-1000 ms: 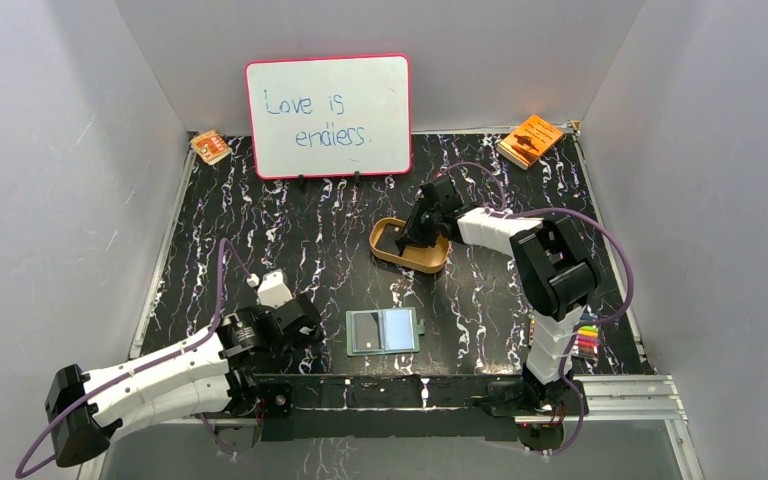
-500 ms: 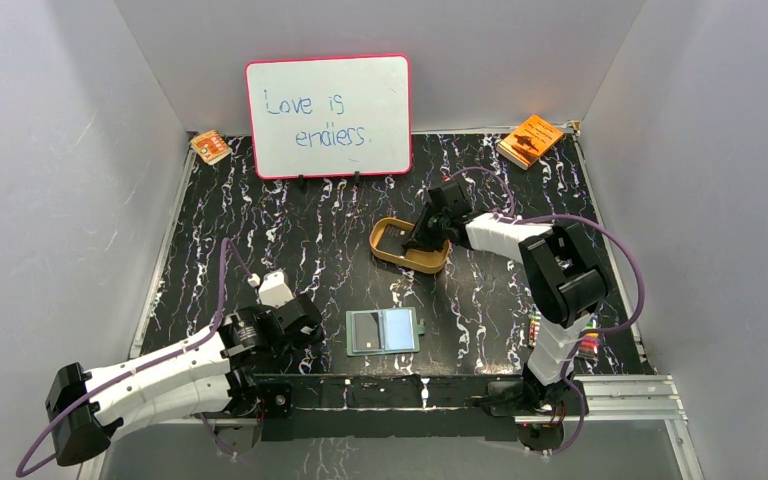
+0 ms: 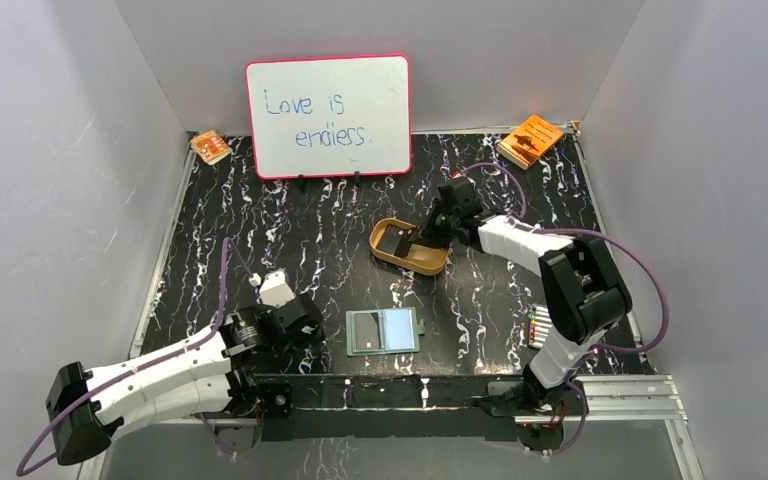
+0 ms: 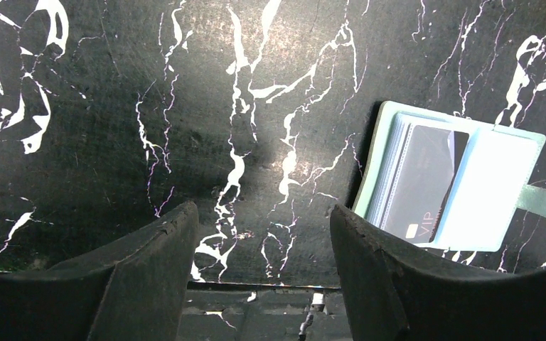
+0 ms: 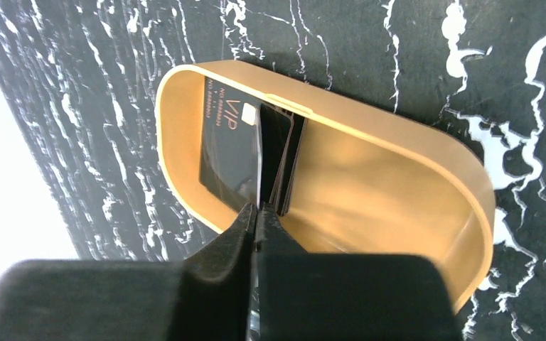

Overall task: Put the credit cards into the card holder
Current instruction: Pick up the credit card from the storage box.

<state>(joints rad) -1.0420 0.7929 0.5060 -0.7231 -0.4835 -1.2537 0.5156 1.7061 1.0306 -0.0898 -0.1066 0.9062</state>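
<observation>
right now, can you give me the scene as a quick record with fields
right gripper: shut on the edge of a credit card standing in the tray
tray: tan-gold oval, holds other cards, dark
card holder: lying open near the table's front edge
stowed card: dark, tucked into one pocket of the card holder
left gripper: open, empty, beside the card holder
</observation>
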